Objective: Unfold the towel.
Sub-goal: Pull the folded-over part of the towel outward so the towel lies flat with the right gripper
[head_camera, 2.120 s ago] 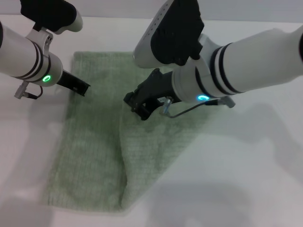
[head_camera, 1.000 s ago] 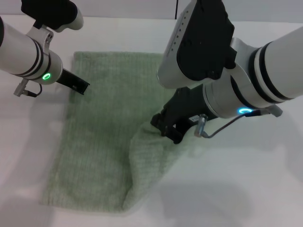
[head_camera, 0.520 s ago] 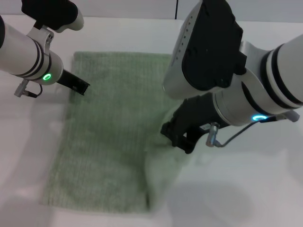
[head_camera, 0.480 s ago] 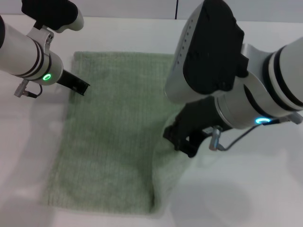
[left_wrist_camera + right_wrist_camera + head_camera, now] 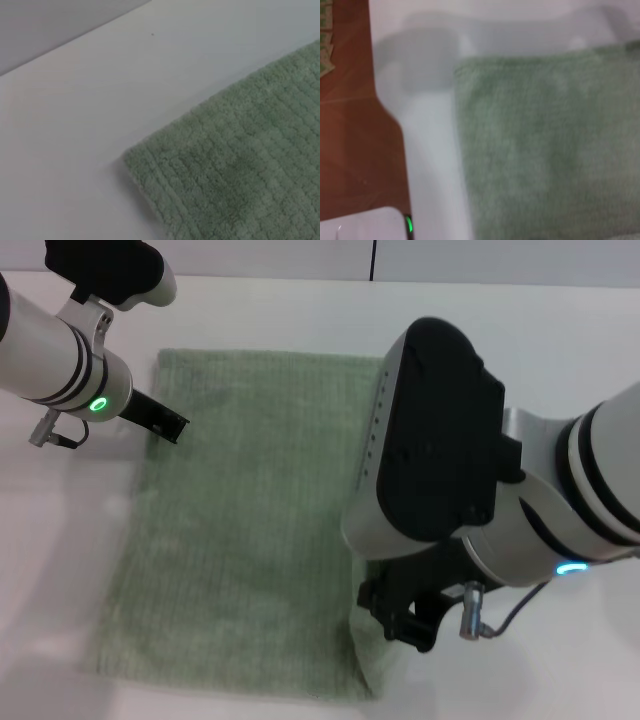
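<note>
The pale green towel point(image 5: 250, 520) lies nearly flat on the white table point(image 5: 560, 350), its long side running away from me. My right gripper point(image 5: 400, 618) is low at the towel's near right edge and shut on the cloth, with a small raised fold of towel just below it. My left gripper point(image 5: 165, 425) rests at the towel's far left edge. The left wrist view shows one hemmed towel corner point(image 5: 240, 175) lying flat. The right wrist view shows a flat stretch of towel point(image 5: 545, 150).
The table's edge and the brown floor point(image 5: 345, 125) beyond it show in the right wrist view, with a white robot part carrying a green light point(image 5: 408, 223). A grey wall runs behind the table point(image 5: 300, 255).
My right gripper has moved toward me and rightward with the towel's folded flap, laying it open. The towel now lies much wider. My left arm has stayed still.
</note>
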Robot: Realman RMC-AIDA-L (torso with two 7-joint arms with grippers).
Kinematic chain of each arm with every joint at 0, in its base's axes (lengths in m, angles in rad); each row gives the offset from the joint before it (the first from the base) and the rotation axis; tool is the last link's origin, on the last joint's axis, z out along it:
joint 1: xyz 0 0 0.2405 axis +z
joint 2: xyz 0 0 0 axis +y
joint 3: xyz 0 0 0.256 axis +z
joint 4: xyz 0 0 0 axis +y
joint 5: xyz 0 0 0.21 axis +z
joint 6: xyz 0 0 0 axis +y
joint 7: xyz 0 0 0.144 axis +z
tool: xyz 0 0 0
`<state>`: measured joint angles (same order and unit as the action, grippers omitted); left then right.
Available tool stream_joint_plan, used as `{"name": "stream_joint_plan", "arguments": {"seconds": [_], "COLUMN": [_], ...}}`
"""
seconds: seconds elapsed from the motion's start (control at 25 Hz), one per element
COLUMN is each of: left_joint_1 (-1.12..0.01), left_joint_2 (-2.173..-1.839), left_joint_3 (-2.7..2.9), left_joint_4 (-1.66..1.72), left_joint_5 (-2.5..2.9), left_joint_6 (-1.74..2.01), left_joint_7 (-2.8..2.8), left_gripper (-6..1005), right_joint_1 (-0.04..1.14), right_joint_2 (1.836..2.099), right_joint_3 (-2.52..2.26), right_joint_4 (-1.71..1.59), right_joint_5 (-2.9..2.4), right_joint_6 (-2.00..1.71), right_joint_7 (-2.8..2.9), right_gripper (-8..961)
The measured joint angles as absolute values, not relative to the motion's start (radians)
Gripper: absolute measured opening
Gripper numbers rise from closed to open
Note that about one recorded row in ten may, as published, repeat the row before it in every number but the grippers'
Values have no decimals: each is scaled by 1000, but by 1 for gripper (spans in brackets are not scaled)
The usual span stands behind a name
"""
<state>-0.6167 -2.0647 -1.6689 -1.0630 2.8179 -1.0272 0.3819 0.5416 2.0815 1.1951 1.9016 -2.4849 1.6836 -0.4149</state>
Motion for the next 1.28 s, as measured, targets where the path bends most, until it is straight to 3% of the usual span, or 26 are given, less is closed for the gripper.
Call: {"name": "stream_joint_plan", "arguments": {"seconds": [0.88, 1.12, 1.28], "left_joint_1": [-616, -619, -620], "left_joint_2": [-2066, -2066, -2066], "left_joint_3": [-1667, -1667, -1667], "left_joint_4": [-1067, -1079, -1096], "left_joint_5": [2818, 2822, 2823], "left_joint_6": [-1029, -1035, -1043], "left_joint_7": [370, 370, 370], "left_gripper": [53, 54, 54], "right_joint_1": [485, 463, 457], "right_joint_2": [2069, 2068, 2059], "right_joint_3": [1166, 1200, 1245], "right_joint_4": [1854, 1894, 1907], "right_joint_5": [-2537, -2477, -2405], "right_joint_6": [1794, 1805, 1811], "right_joint_7": [-376, -376, -372], "right_gripper": [49, 245, 430]}}
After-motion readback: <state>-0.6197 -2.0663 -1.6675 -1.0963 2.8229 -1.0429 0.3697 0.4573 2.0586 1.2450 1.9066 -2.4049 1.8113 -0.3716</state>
